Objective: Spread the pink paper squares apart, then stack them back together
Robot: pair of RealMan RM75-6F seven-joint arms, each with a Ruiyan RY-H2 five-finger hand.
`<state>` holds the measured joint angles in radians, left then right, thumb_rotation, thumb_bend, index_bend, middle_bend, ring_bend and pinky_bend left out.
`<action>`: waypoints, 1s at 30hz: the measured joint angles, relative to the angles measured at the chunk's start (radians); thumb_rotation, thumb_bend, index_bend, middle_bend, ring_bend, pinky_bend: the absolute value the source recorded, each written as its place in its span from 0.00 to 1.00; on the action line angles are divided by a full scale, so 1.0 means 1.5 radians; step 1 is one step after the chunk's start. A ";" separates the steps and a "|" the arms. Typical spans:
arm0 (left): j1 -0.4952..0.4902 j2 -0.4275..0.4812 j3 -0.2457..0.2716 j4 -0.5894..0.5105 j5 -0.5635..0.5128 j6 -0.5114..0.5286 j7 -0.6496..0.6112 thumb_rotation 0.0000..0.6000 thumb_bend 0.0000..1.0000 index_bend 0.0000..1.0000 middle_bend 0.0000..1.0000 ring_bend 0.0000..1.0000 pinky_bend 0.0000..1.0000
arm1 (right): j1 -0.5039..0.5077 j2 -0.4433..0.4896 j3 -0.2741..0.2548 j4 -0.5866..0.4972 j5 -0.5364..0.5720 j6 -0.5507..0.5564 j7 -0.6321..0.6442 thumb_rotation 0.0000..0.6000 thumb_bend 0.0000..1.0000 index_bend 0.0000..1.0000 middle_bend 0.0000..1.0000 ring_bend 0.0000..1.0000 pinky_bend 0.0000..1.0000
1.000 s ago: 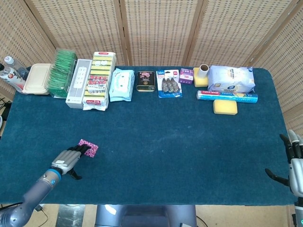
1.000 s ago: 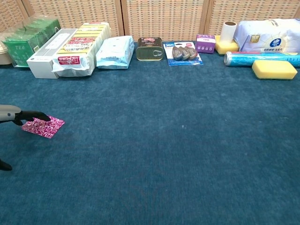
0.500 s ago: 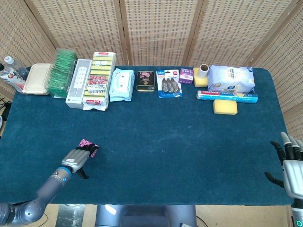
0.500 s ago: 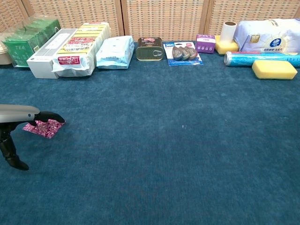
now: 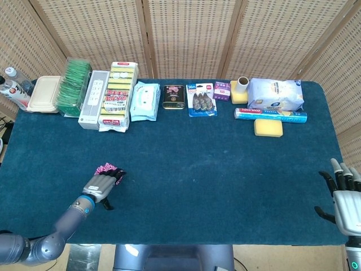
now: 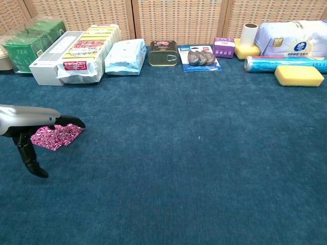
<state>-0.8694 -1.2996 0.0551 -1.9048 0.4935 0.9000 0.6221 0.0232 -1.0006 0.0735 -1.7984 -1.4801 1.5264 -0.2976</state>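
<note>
Pink paper squares (image 6: 55, 136) low on the left side of the blue table (image 5: 214, 164), well in front of the row of packaged goods along the back edge, about midway between front and back. Left hand (image 5: 103, 184) flat over the stack with fingertips (image 6: 73, 122) stretched across the top sheet, thumb hanging down to the side in the chest view; pressing on the paper, not pinching or lifting it, nothing enclosed. Stack looking slightly fanned at the edges, though how many sheets cannot be told. Right hand (image 5: 345, 195) far off at the front-right edge, fingers apart, holding nothing. Likely step: sliding the top sheet off to start the spread. To do well: light downward pressure only, enough for the fingertips to drag one sheet over the cloth without carrying the whole pile along; too hard a press probably shifts everything together, and the carpet-like surface may hold the bottom sheet or snag corners. Best to pull sideways toward open table to the right, away from the edge, then lift off and return for the next. Worth keeping each sheet flat and uncrumpled so restacking stays easy. Right hand too distant to help for now.
</note>
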 measured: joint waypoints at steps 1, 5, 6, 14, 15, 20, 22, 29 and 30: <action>-0.005 -0.002 -0.002 -0.001 -0.003 0.002 0.003 1.00 0.06 0.00 0.00 0.03 0.09 | 0.001 -0.001 0.001 0.002 0.004 -0.003 0.000 1.00 0.04 0.19 0.02 0.00 0.00; -0.028 -0.017 -0.011 -0.001 -0.019 0.010 0.014 1.00 0.06 0.00 0.00 0.03 0.09 | 0.009 -0.004 0.003 0.010 0.023 -0.024 0.003 1.00 0.04 0.18 0.02 0.00 0.00; -0.033 -0.020 -0.014 -0.002 -0.021 0.012 0.017 1.00 0.06 0.00 0.00 0.03 0.09 | 0.012 -0.006 0.005 0.015 0.030 -0.030 0.004 1.00 0.04 0.18 0.02 0.00 0.00; -0.033 -0.004 -0.009 -0.025 0.004 0.032 0.007 1.00 0.06 0.00 0.00 0.03 0.09 | 0.024 -0.025 0.013 0.041 0.046 -0.042 0.015 1.00 0.04 0.17 0.02 0.00 0.00; -0.029 0.002 -0.007 -0.028 0.011 0.034 0.002 1.00 0.06 0.00 0.00 0.03 0.09 | 0.024 -0.027 0.013 0.043 0.045 -0.041 0.015 1.00 0.04 0.17 0.02 0.00 0.00; -0.008 0.038 0.009 -0.041 0.052 0.043 -0.020 1.00 0.06 0.00 0.00 0.03 0.09 | 0.027 -0.039 0.014 0.050 0.035 -0.032 0.007 1.00 0.04 0.17 0.02 0.00 0.00; 0.000 0.047 0.015 -0.044 0.067 0.050 -0.023 1.00 0.06 0.00 0.00 0.03 0.09 | 0.027 -0.048 0.014 0.055 0.032 -0.028 0.000 1.00 0.05 0.17 0.02 0.00 0.00; 0.023 0.072 0.032 -0.048 0.116 0.048 -0.048 1.00 0.06 0.00 0.00 0.03 0.09 | 0.035 -0.082 0.012 0.069 0.035 -0.033 -0.032 1.00 0.12 0.17 0.02 0.00 0.00; 0.026 0.074 0.034 -0.047 0.122 0.045 -0.053 1.00 0.06 0.00 0.00 0.03 0.09 | 0.036 -0.087 0.012 0.072 0.035 -0.033 -0.039 1.00 0.13 0.17 0.02 0.00 0.00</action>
<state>-0.8306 -1.1888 0.1060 -1.9756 0.6764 0.9678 0.5425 0.0766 -1.1310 0.0917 -1.6908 -1.4278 1.4774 -0.3566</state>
